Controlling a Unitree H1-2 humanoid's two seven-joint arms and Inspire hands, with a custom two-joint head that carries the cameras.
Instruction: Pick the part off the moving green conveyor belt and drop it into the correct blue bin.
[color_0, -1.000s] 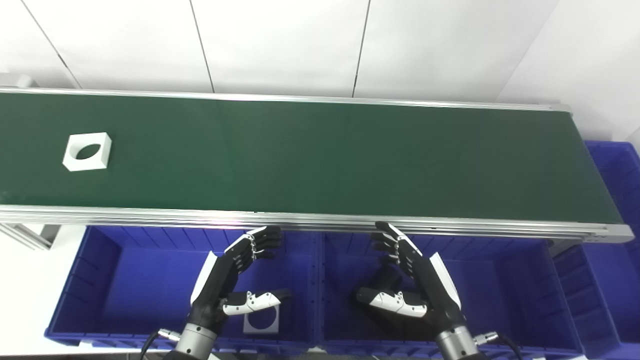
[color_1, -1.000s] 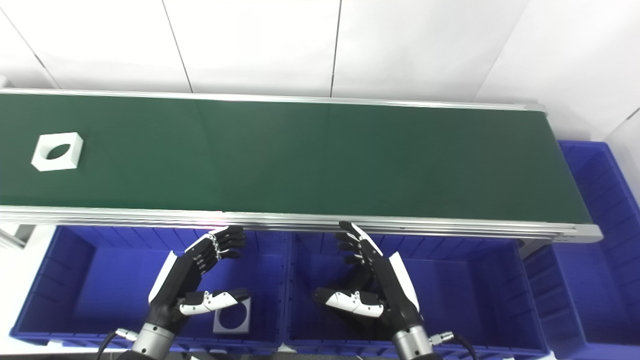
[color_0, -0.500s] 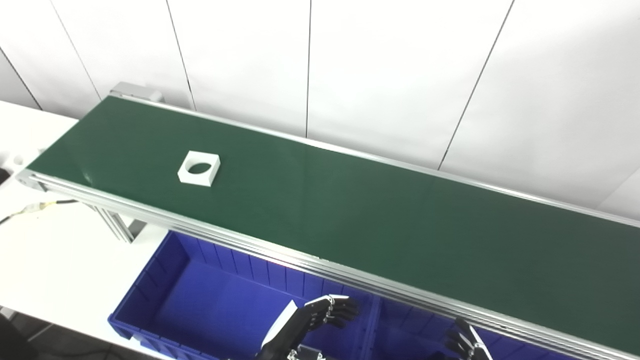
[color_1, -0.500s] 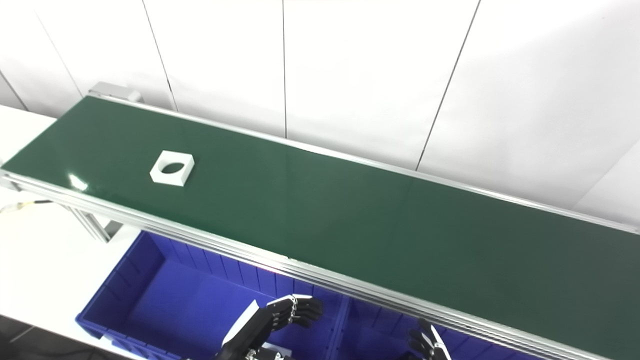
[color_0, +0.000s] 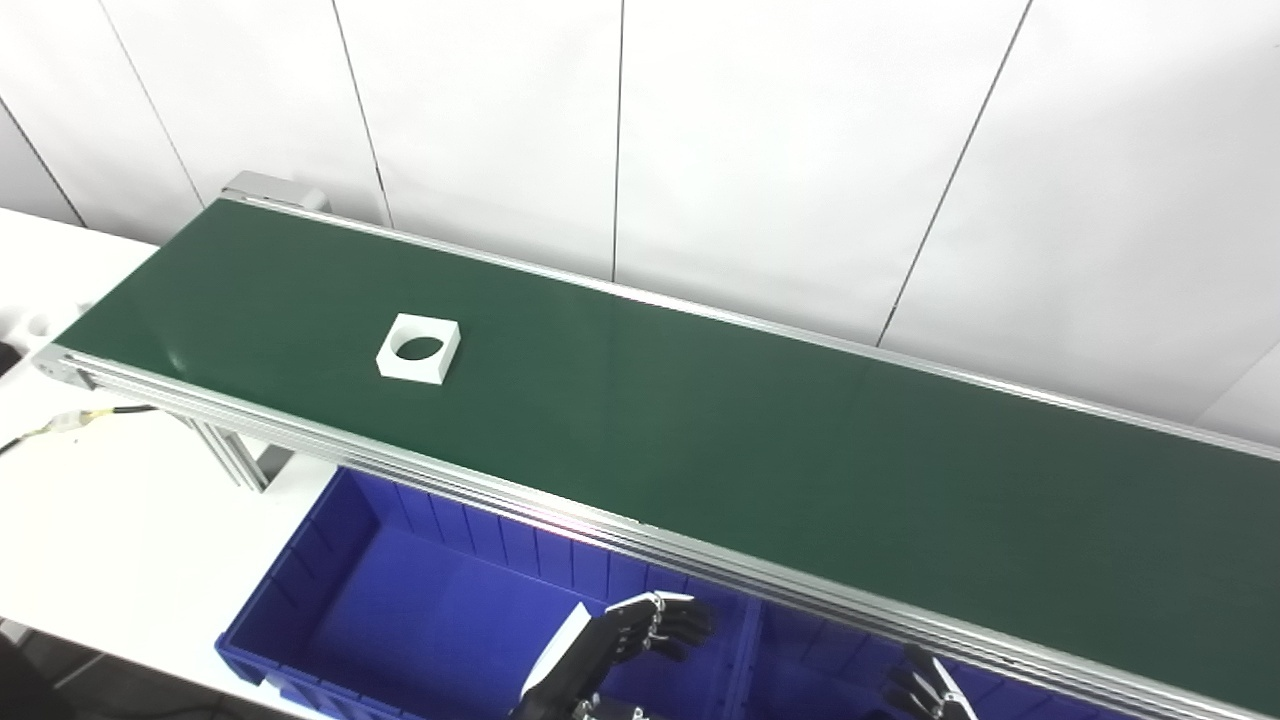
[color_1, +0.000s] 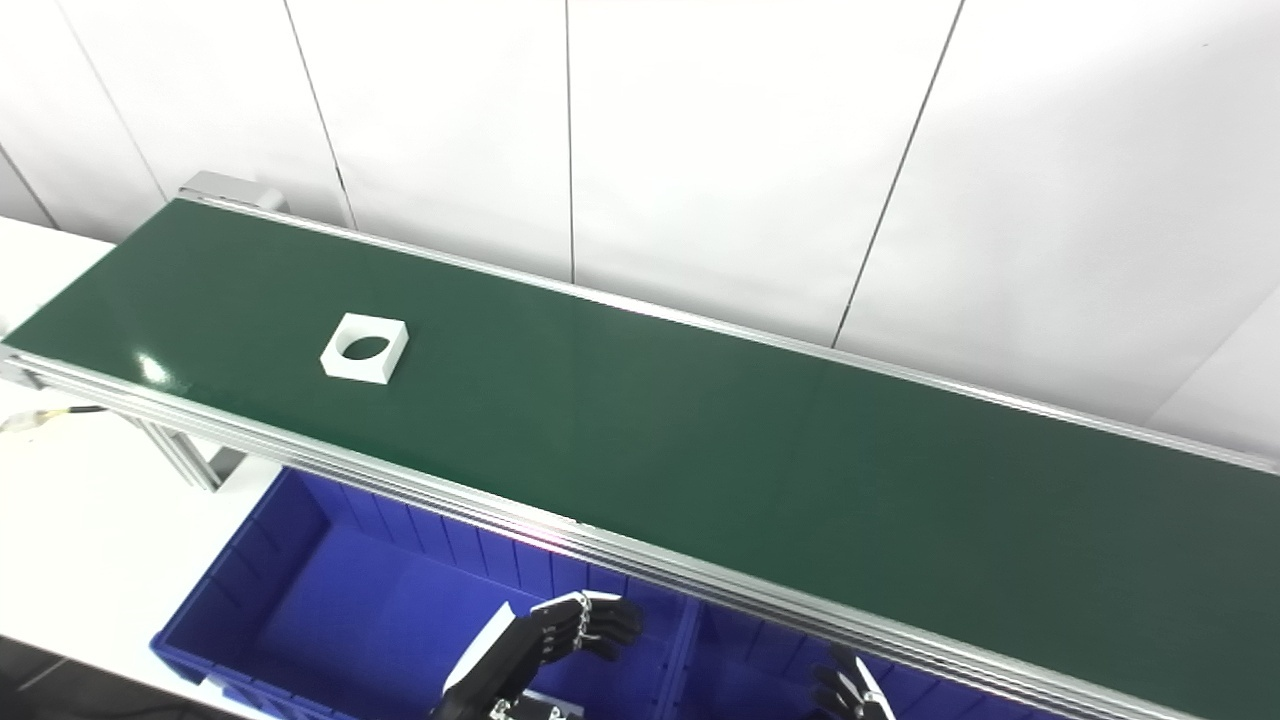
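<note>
A long green belt (color_0: 700, 440) runs across the picture from the far left to the near right. It has shiny metal rails along its edges. Behind it is a white wall.

A white part (color_0: 419, 348) lies flat on the belt, near its left end. The part is a square block with a round hole in the middle. Nothing touches it. Both hands are well apart from it.

Below the near rail sit blue bins. The left bin (color_0: 330, 600) is open at the top, and another white part lies on its floor, partly showing by the left hand. Only a corner of the next bin (color_0: 800, 670) shows, to the right of it.

The left hand (color_0: 610, 655) is at the bottom of the picture, over the right part of the left bin. Its dark fingers (color_0: 675, 625) are curled a little and point to the right. It holds nothing.

The right hand (color_0: 925, 692) only peeks in at the bottom edge, over the next bin. Just its fingertips (color_1: 845, 685) show. They look a little spread, but I cannot tell if the hand is open or closed.

The table (color_0: 90, 520) on the left is white. A thin cable (color_0: 60, 425) lies on it near the end of the belt.
</note>
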